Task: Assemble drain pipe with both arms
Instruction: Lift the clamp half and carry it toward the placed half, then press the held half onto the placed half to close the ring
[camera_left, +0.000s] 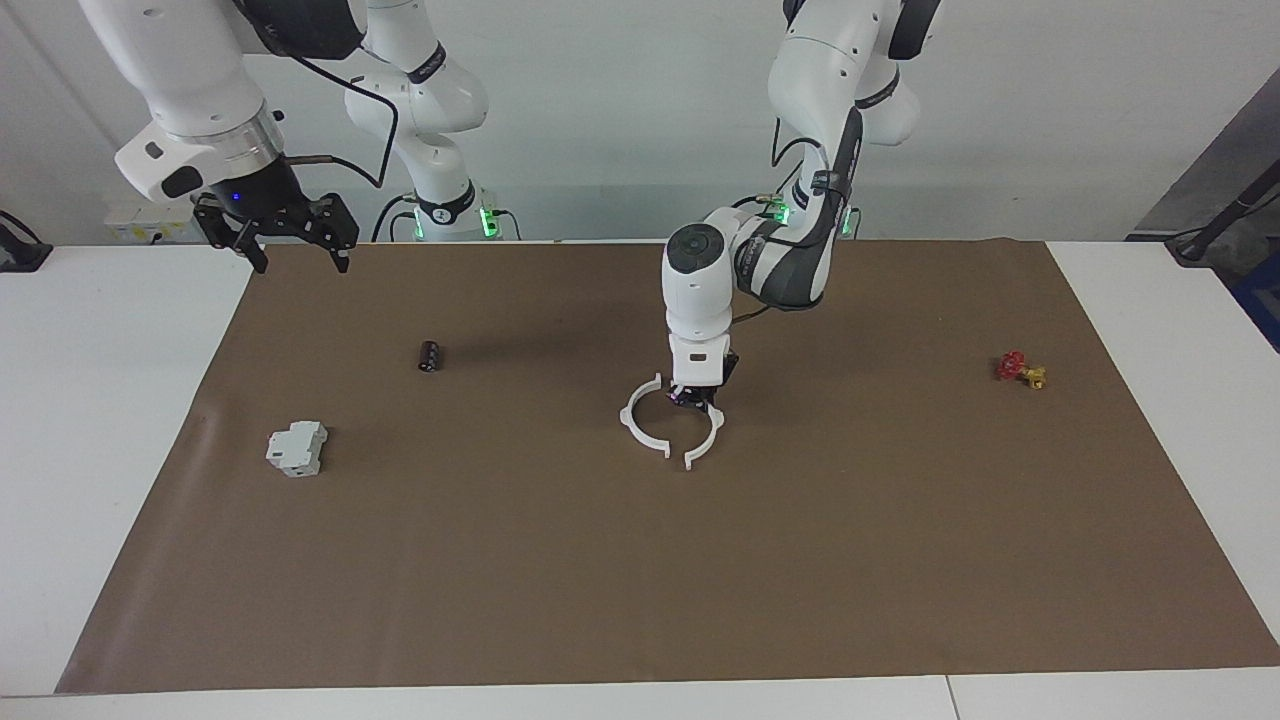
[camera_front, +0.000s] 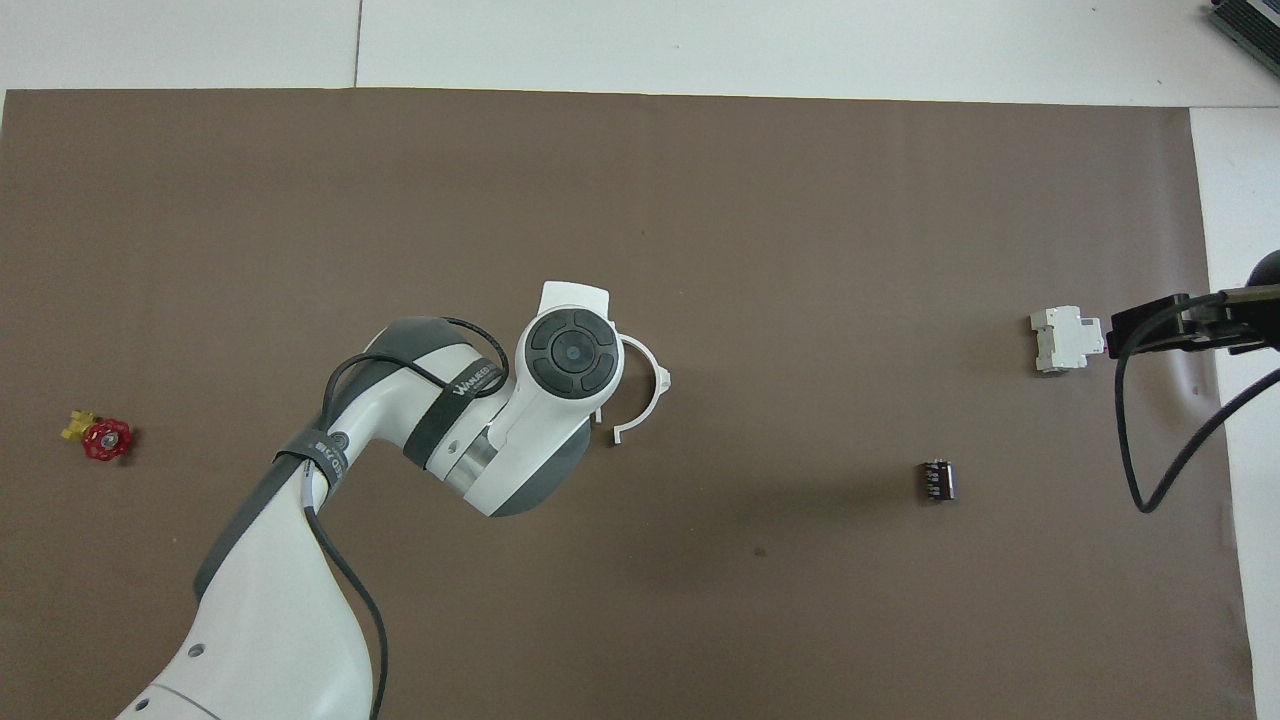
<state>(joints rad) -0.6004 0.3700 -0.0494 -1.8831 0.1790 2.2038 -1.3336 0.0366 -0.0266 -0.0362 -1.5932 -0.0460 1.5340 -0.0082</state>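
The two white half-rings (camera_left: 671, 424) lie mid-desk on the brown mat (camera_left: 640, 560), their ends facing but apart. My left claw (camera_left: 692, 399) is down at the curve of one half-ring; I cannot tell whether it pinches anything. Toward my right arm's end from the ring sit a black cylinder (camera_left: 431, 356) and grey block (camera_left: 296, 448); there my right claw (camera_left: 292, 238) waits, spread, over the mat's edge. A red valve (camera_left: 1020, 369) lies toward my left arm's end.

A brown mat (camera_left: 640, 560) covers the white worktop (camera_left: 100, 400); on it lie two half-rings (camera_left: 645, 420), a block (camera_left: 296, 447), a valve (camera_left: 1020, 370) and a black cylinder (camera_left: 430, 356).
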